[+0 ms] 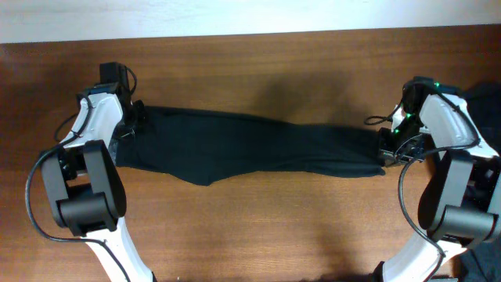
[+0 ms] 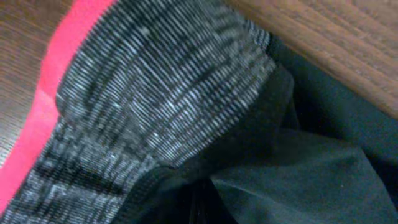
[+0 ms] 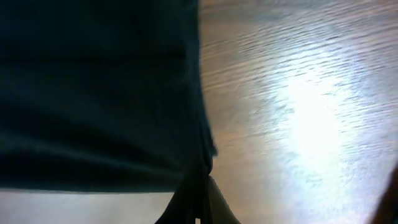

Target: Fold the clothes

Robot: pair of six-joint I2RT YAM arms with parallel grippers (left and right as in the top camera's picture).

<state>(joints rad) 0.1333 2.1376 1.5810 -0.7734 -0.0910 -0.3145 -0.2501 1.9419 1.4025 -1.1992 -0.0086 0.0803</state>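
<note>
The black trousers (image 1: 250, 145) lie stretched out across the table from left to right. My left gripper (image 1: 129, 125) is shut on the waist end. In the left wrist view the grey waistband (image 2: 155, 106) with its red edge (image 2: 37, 118) fills the frame, and black fabric (image 2: 298, 174) bunches into the jaws at the bottom. My right gripper (image 1: 389, 145) is shut on the leg end. In the right wrist view the dark fabric (image 3: 93, 93) hangs pinched at the jaws (image 3: 198, 208) just above the wood.
The wooden table (image 1: 258, 227) extends in front of and behind the trousers. A dark heap of garments (image 1: 487, 141) lies at the far right edge behind my right arm. A pale wall strip (image 1: 235, 16) runs along the back.
</note>
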